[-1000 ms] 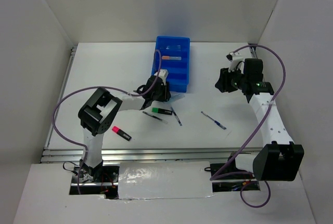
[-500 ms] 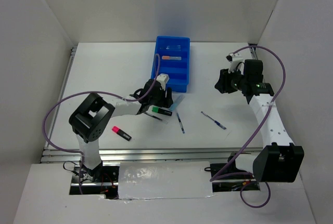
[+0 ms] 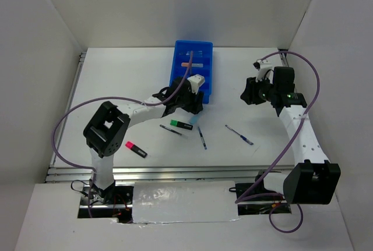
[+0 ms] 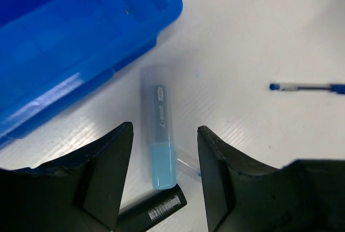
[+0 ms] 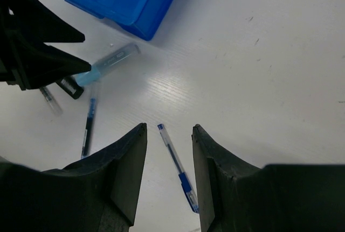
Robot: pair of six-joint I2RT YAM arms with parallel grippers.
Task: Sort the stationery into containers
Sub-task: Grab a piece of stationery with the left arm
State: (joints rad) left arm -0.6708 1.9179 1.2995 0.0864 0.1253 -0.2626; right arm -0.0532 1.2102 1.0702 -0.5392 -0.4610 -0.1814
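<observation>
Left wrist view: the left jaws stand apart and empty, with a pale blue marker point(image 4: 160, 135) lying flat on the counter point(image 4: 259, 33) directly between them. Its clear end points toward the blue tray point(image 4: 64, 38) just beyond. Within the last second the left arm rose a little and shifted slightly by the tray's near corner. These jaws now straddle the marker rather than the green highlighter point(image 3: 181, 124), whose black end shows just behind them. That suggests the marker is the next piece to go, needing only a drop and a squeeze. Sorting looks barely begun: 1 orange marker point(image 3: 191, 64) sits in a farther compartment of the tray, while a pink highlighter point(image 3: 136, 149) lies well behind the left jaws. The right jaws, also apart and empty, hang unmoved, with a blue pen point(image 5: 178, 170) on the counter below their gap.
</observation>
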